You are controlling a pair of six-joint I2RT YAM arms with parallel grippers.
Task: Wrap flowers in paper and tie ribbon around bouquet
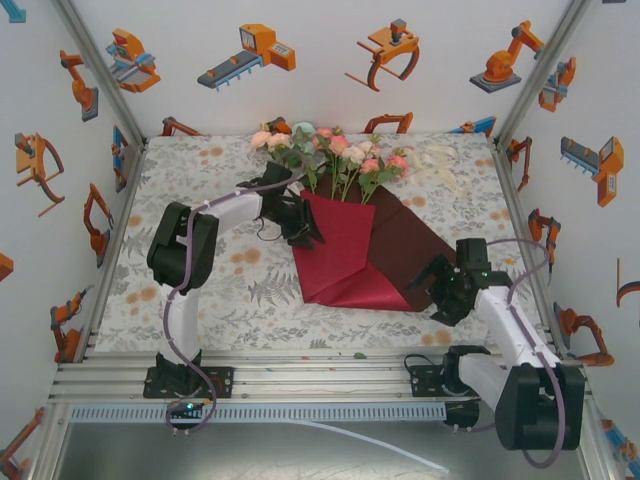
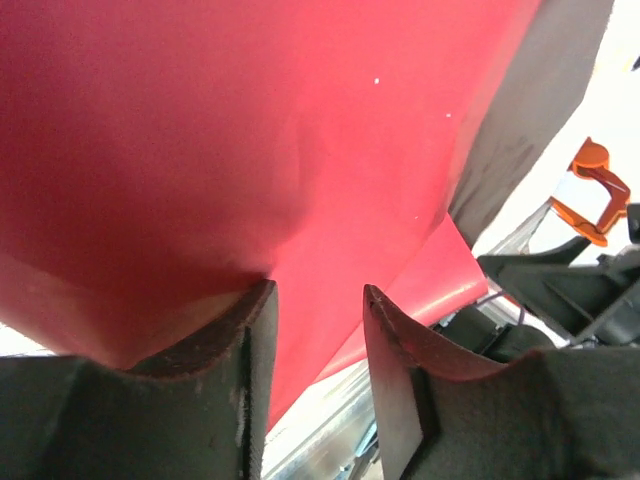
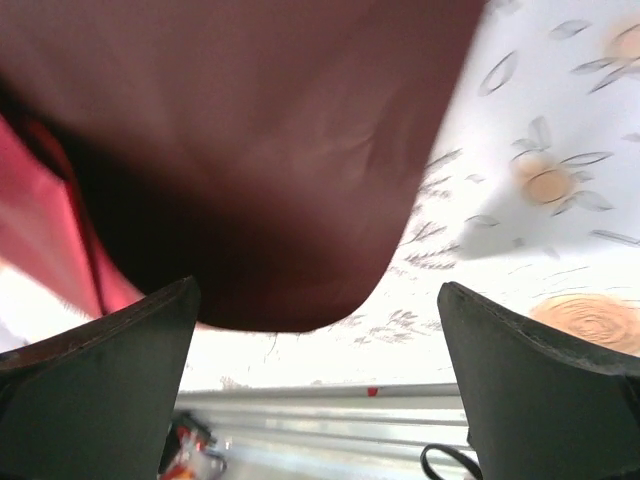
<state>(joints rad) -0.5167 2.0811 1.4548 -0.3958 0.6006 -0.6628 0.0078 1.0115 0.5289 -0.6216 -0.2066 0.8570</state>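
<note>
Right jaws: wide apart, paper [image 3: 250,150] edge between them, unclamped | left jaws: apart at paper's left fold | paper: folded over flowers' [image 1: 340,155] stems, mid-bench [image 1: 200,290]

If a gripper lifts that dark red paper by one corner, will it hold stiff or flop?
Likely floppy: the paper lies in soft folds over the flowers. Probably light and crease-prone too; the left wrist view shows a dent.

Leaf-patterned table [image 1: 250,300], folded red paper [image 1: 345,265], roses [image 1: 345,150], perhaps ribbon [image 1: 440,165] at back
</note>
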